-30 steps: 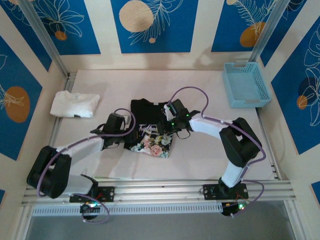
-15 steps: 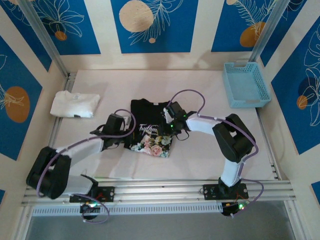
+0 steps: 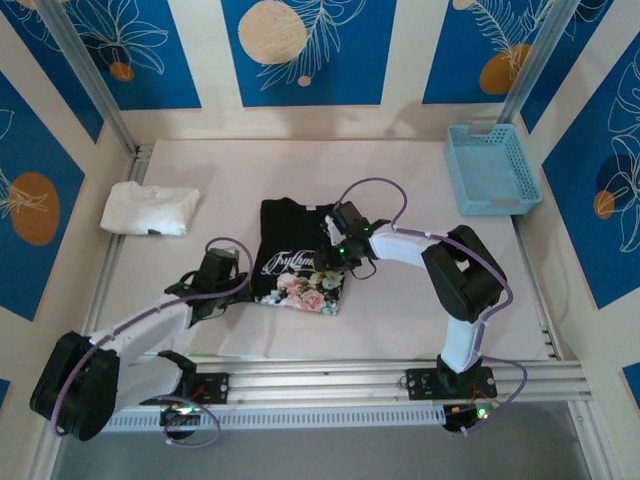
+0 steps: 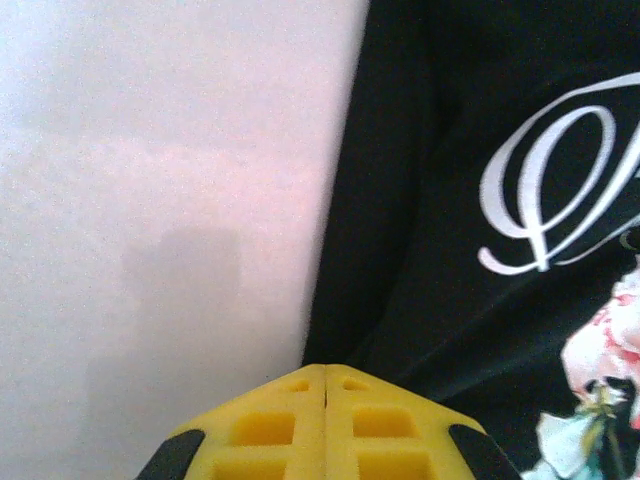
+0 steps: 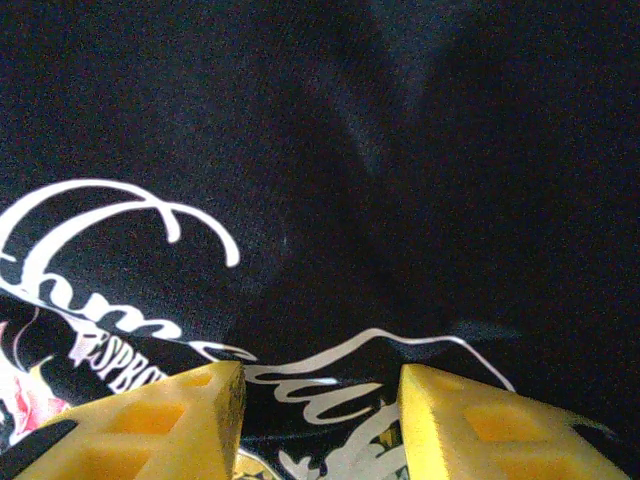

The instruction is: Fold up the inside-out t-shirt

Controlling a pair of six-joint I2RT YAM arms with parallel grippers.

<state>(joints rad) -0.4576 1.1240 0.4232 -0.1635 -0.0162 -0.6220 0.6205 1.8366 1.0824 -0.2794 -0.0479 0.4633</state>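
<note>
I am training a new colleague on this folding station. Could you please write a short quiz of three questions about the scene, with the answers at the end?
1. True or false: the left gripper is shut, with its yellow pads pressed together.
2. Choose one: what lies directly under the open right gripper? A. a towel. B. the black t-shirt. C. a cup.
3. Fill in the missing word: the folded white t-shirt lies on the ___ arm's side, and the blue basket lies on the other side.

Key: 1 true; 2 B; 3 left.
</note>
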